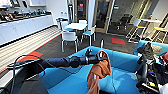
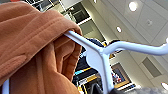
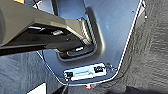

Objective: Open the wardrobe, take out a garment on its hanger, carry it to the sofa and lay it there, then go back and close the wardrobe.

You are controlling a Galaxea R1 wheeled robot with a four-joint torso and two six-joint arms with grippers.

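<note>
Blue sofa (image 1: pixel 120 62) ahead | left end effector (image 1: pixel 101 58) grips hanger (image 2: pixel 100 56) | garment (image 1: pixel 98 72) hangs below it

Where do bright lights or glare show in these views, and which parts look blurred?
Left wrist view: round ceiling lights glare brightly; the orange garment and white hanger loom close and soft. Head view: the far room looks blurred; the blue sofa is unevenly lit.

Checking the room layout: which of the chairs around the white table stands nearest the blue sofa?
The white chair on the table's near side, its back toward the sofa; the other chairs sit beside or behind the table.
</note>
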